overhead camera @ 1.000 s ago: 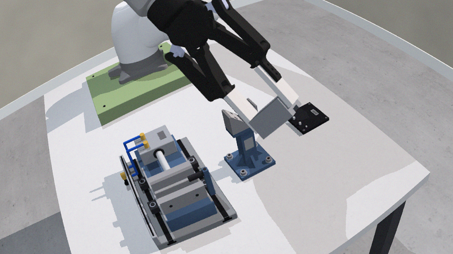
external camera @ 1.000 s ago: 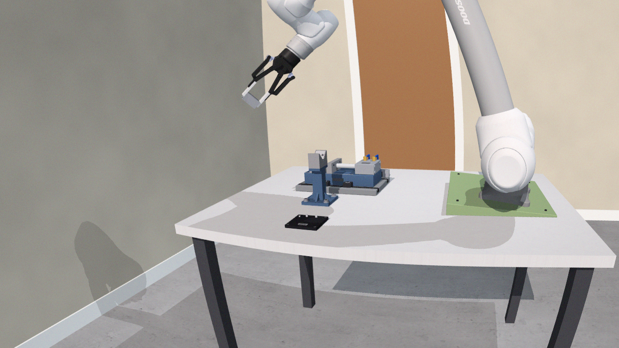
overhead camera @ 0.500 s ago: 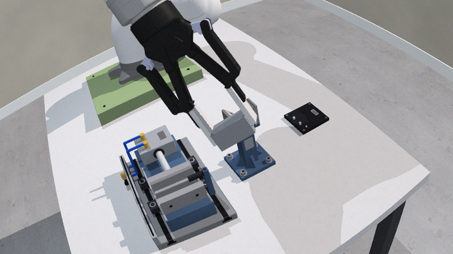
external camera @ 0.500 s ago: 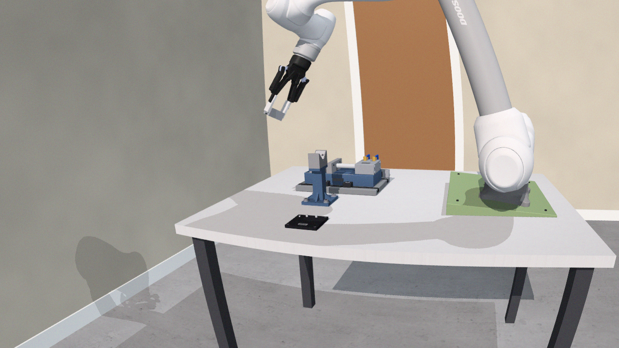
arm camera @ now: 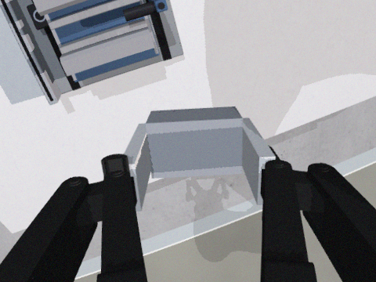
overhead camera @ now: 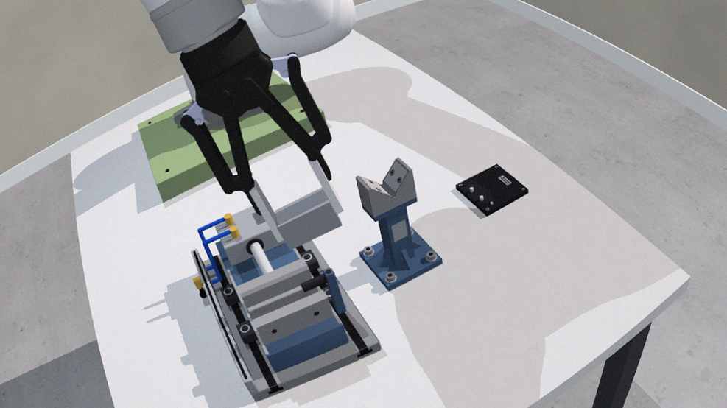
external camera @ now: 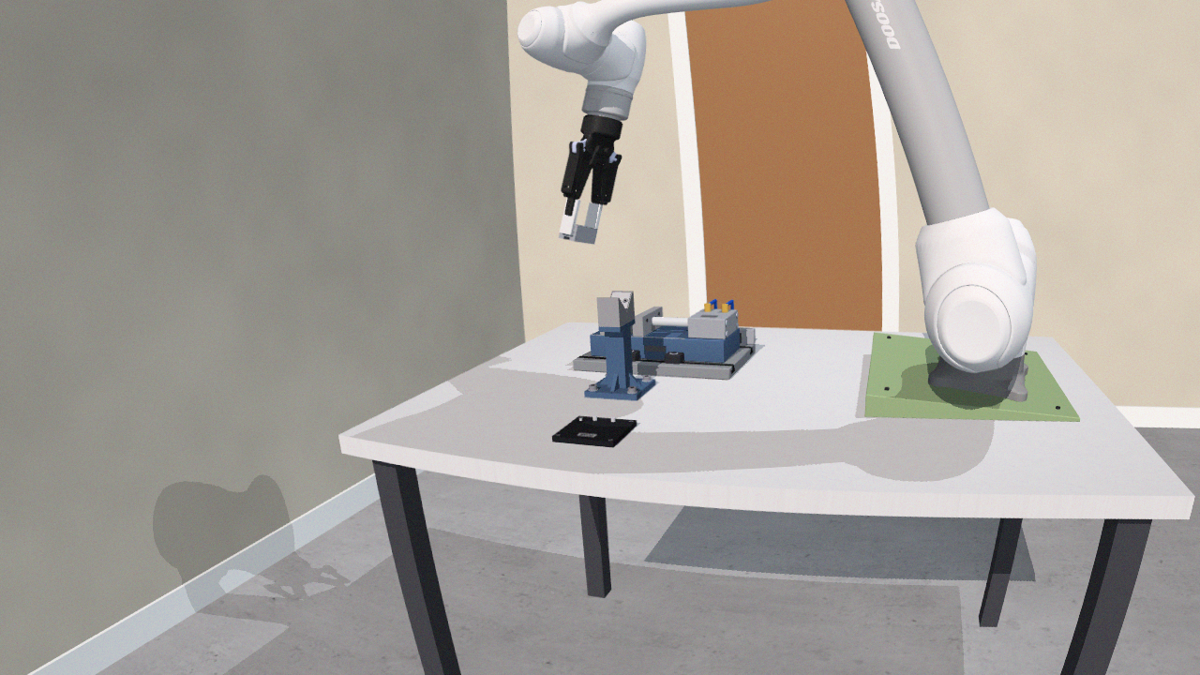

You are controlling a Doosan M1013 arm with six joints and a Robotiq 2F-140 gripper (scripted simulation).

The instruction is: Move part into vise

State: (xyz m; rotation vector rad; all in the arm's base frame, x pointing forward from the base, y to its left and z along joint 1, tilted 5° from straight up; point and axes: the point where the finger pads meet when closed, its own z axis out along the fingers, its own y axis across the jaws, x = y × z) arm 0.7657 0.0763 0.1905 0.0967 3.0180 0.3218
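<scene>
One gripper (overhead camera: 289, 190), its fingers clamped partway on the part (overhead camera: 303, 217) high above the vise (external camera: 671, 342), should square the block with the fixed jaw (overhead camera: 295, 323) before descending.

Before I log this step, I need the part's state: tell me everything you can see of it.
The part is a plain grey, metal-looking rectangular block, clamped at its two ends by the gripper. It hangs high above the table, touching nothing else. No slot shows on the faces in view.
</scene>
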